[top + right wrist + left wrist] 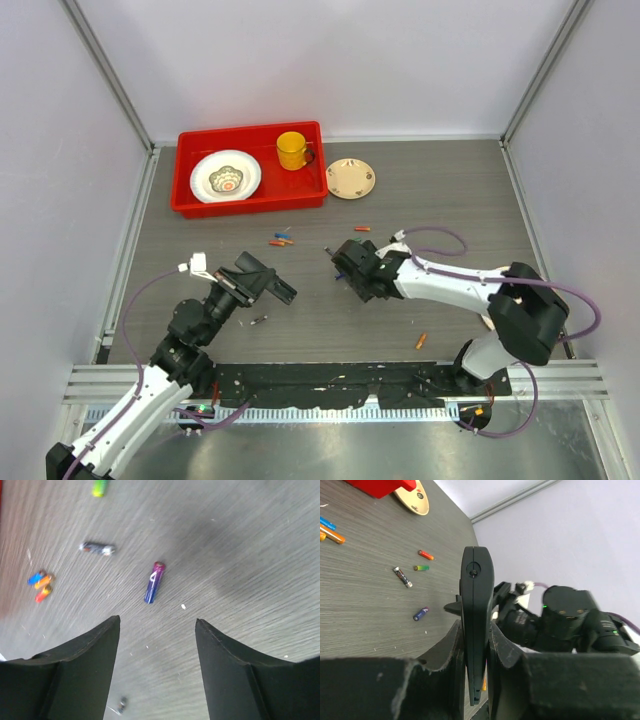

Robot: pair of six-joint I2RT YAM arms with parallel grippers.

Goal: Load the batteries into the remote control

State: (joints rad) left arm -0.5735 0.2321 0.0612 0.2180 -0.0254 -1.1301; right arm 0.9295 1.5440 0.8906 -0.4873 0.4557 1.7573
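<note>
My left gripper (476, 630) is shut on the remote control (476, 595), a slim black bar held edge-on above the table; from above the remote control (275, 287) sticks out to the right of the left gripper (240, 283). My right gripper (157, 621) stands open and holds nothing, just above the table, with a purple-blue battery (154, 582) lying a little beyond its fingertips. More batteries lie loose: a black-silver one (97, 548), a green one (99, 487) and a blue, orange and red cluster (40, 585). From above, the right gripper (345, 262) is mid-table.
A red tray (185, 190) at the back left holds a white plate (225, 176) and a yellow mug (293, 150). Beside it lies a small patterned plate (351, 178). An orange battery (421, 341) lies near the right arm's base, and a small dark piece (258, 320) near the left arm.
</note>
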